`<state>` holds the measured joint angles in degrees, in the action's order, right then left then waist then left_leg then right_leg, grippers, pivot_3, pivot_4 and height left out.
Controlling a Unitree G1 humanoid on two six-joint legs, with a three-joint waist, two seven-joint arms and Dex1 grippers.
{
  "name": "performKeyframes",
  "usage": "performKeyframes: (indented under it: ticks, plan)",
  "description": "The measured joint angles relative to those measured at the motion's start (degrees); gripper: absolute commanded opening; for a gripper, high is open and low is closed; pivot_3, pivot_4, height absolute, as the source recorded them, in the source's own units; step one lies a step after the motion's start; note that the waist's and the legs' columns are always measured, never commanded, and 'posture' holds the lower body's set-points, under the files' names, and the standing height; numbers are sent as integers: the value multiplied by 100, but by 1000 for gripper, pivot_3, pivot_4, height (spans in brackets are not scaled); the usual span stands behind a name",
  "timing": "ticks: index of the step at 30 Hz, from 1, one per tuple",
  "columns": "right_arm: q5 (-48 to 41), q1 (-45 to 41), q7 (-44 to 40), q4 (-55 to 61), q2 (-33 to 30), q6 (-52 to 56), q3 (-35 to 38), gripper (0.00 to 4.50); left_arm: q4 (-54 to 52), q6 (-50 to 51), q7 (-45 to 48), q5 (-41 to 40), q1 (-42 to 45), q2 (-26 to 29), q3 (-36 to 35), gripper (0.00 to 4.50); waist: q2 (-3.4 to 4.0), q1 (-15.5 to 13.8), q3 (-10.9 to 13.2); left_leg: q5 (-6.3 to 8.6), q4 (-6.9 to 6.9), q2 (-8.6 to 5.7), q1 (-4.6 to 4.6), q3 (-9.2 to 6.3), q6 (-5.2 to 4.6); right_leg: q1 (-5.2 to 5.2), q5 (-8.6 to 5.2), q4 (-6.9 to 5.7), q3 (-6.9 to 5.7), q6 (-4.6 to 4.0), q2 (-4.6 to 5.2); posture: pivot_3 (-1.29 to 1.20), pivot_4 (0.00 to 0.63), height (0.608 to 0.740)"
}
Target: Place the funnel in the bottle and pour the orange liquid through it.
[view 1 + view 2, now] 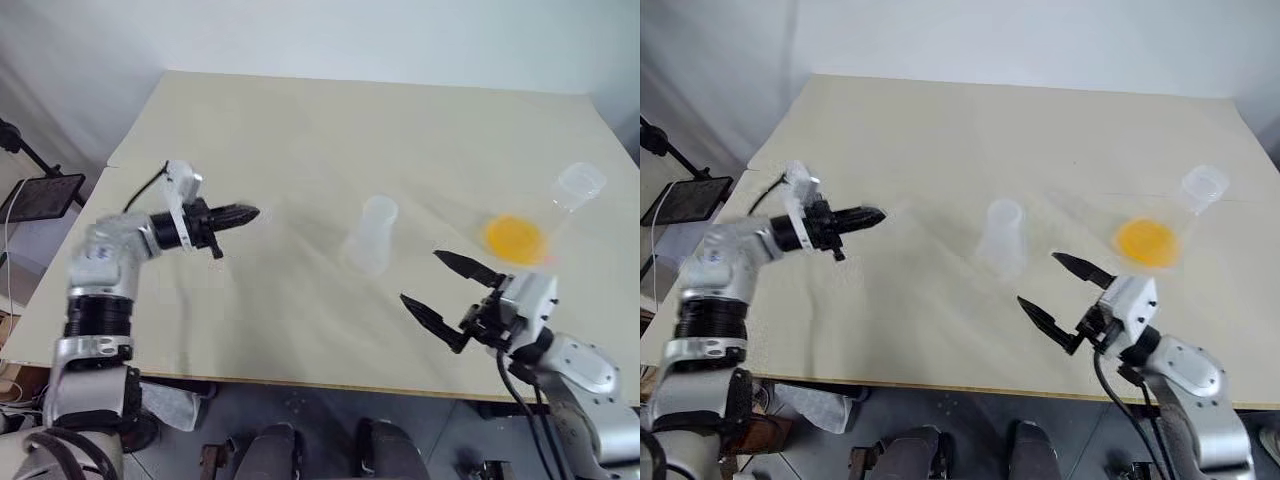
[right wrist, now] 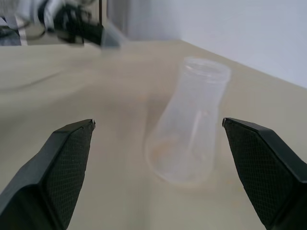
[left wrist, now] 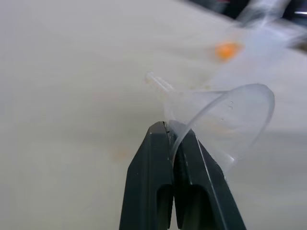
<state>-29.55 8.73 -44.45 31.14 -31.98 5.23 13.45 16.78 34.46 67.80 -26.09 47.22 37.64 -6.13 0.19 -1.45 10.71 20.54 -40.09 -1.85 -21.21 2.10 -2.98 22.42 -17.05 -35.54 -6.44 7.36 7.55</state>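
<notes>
Beige tabletop [image 1: 300,130] | left gripper [image 3: 173,136] jaws clamp funnel [image 3: 225,120] | right gripper [image 1: 440,285] jaws wide, facing bottle [image 1: 370,235]

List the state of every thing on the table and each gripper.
funnel: pinched by its rim in the left gripper, off the table
left gripper: shut on the funnel
right gripper: open, empty
bottle: upright, empty, no funnel in it
flask: upright, orange liquid pooled in its bottom
</notes>
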Motion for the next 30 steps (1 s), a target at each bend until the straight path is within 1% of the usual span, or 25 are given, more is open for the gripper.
performKeyframes:
  ticks: [3, 6, 8, 9, 12, 14, 17, 19, 22, 30]
  plan:
    - [-140, 373, 24, 317, -98, 83, 294, 4500, -200, 549, 725, -270, 672, 170, 401, 12, 0, -10, 0, -1, -3, 0, 5, 4, 0, -7, 0, 2, 5, 0, -3, 0, 150, 740]
    - [-140, 584, 95, 368, -102, 121, 434, 4500, 63, 713, 1246, -206, 1414, 94, 962, 12, 0, -2, 0, -1, -3, 0, 7, 14, -1, -5, 0, 3, 13, 0, -8, 0, 150, 740]
    - [-132, 613, 178, 398, -89, 129, 458, 4500, 661, 702, 1271, 91, 2062, -169, 1346, 12, 0, -7, 0, -2, -3, 0, 3, 16, -2, -2, 0, 3, 13, 0, -10, 0, 150, 740]
    - [-130, 605, 196, 426, -81, 128, 453, 4500, 822, 709, 1224, 185, 2225, -249, 1434, 12, 0, -2, 0, -2, -2, 0, 1, 17, -3, 1, 0, 5, 13, 0, -10, 0, 150, 740]
    - [-103, 579, 302, 494, -1, 123, 403, 4500, 1749, 809, 1075, 524, 3055, -717, 1708, 12, -2, -1, 1, -3, 1, -2, -6, 19, -4, 6, -1, 7, 14, 1, -8, 0, 150, 740]
    - [-70, 591, 359, 502, 35, 122, 371, 4500, 2185, 926, 1052, 709, 3424, -860, 1826, 12, -2, 11, 1, -2, 6, -2, -6, 21, -4, 10, -1, 7, 13, 2, -8, 0, 150, 740]
    - [-23, 611, 442, 505, 108, 106, 353, 4500, 2596, 926, 1230, 1162, 3737, -948, 2288, 12, -1, 21, 2, -3, 11, 0, -4, 26, -4, 13, -2, 6, 13, 3, -10, 0, 150, 740]
    - [42, 607, 489, 506, 127, 95, 291, 4500, 2785, 928, 1504, 1306, 3772, -1075, 2485, 12, 0, 11, 2, -3, 5, 3, -7, 27, -4, 13, -2, 6, 15, 3, -11, 0, 150, 740]
    - [121, 605, 553, 506, 191, 83, 251, 4500, 2936, 947, 1799, 1448, 3793, -1122, 2659, 12, 0, 12, 3, -3, 3, 3, -8, 27, -4, 13, -2, 6, 18, 3, -10, 0, 150, 740]
    - [277, 533, 664, 506, 342, -26, 50, 4500, 3412, 849, 1812, 1892, 4074, -1352, 2754, 12, 0, -1, 3, -3, 2, 0, -8, 24, -5, 12, -2, 7, 18, 3, -6, 0, 150, 740]
